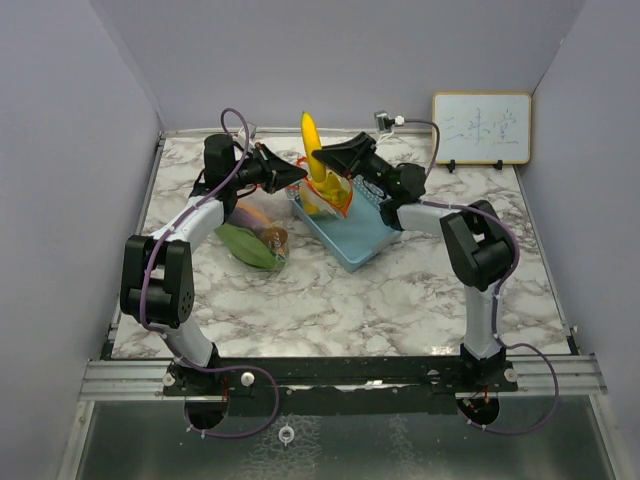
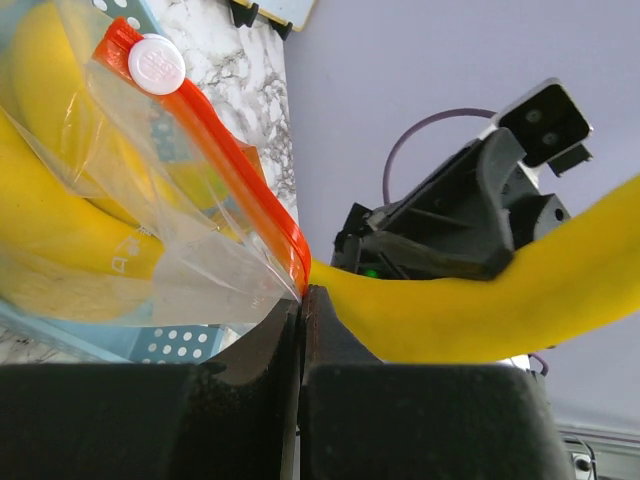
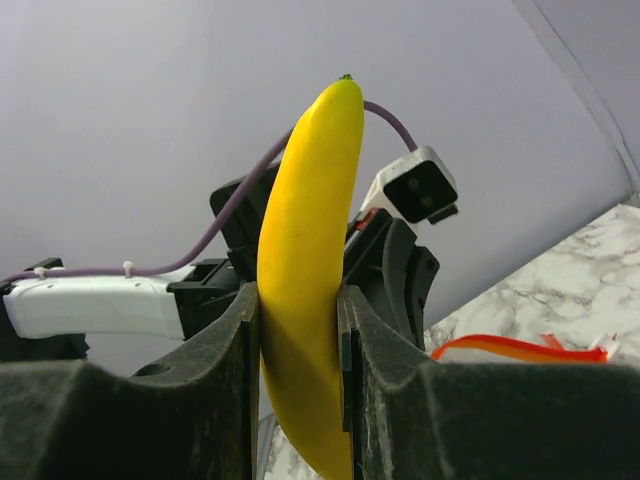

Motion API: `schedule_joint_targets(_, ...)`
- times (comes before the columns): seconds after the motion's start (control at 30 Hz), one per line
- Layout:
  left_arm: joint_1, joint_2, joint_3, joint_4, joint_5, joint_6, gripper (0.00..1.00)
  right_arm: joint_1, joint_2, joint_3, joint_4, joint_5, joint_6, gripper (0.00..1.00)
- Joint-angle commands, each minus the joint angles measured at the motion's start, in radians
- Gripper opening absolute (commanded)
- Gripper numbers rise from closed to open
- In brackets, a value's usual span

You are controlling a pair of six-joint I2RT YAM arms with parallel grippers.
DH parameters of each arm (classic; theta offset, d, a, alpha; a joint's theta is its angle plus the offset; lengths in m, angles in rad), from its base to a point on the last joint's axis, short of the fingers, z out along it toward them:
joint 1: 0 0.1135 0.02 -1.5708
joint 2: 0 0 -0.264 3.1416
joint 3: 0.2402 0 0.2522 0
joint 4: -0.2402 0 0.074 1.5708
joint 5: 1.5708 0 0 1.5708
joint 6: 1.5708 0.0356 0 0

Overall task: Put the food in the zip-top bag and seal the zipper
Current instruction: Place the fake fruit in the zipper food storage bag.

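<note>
My right gripper [image 1: 328,160] is shut on a yellow banana [image 1: 311,135] and holds it upright above the clear zip-top bag [image 1: 332,196], which lies over the blue mesh basket [image 1: 358,232]. In the right wrist view the banana [image 3: 305,250] stands between the pads of my right gripper [image 3: 300,320]. My left gripper [image 1: 296,176] is shut on the bag's orange zipper edge [image 2: 240,170]; its jaws [image 2: 302,298] pinch the strip's end. Another banana [image 2: 45,225] lies inside the bag [image 2: 150,240]. A green leafy vegetable [image 1: 246,246], a brown fruit [image 1: 273,238] and a carrot [image 1: 251,215] lie on the table at the left.
A small whiteboard [image 1: 481,128] stands at the back right against the wall. The white zipper slider [image 2: 157,63] sits at the far end of the orange strip. The grey walls close in the marble table [image 1: 400,300] on three sides.
</note>
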Motion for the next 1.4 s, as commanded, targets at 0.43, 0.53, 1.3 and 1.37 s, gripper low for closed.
schedule_joint_targets(0.43, -0.002, 0.025, 0.047, 0.049, 0.015, -0.015, 0.00, 0.008, 0.172, 0.097, -0.008, 0.027, -0.093, 0.02)
schedule_joint_targets(0.53, -0.003, 0.034, 0.040, 0.052, 0.016, -0.018, 0.00, 0.008, 0.211, 0.132, -0.034, 0.055, -0.134, 0.02)
schedule_joint_targets(1.3, -0.004, 0.034, 0.068, 0.044, 0.022, -0.001, 0.00, -0.041, -0.312, -0.005, -1.091, 0.255, -0.754, 0.77)
schedule_joint_targets(1.37, -0.004, 0.033, 0.068, 0.044, 0.022, -0.001, 0.00, -0.042, -0.306, 0.033, -1.248, 0.308, -0.784, 0.72)
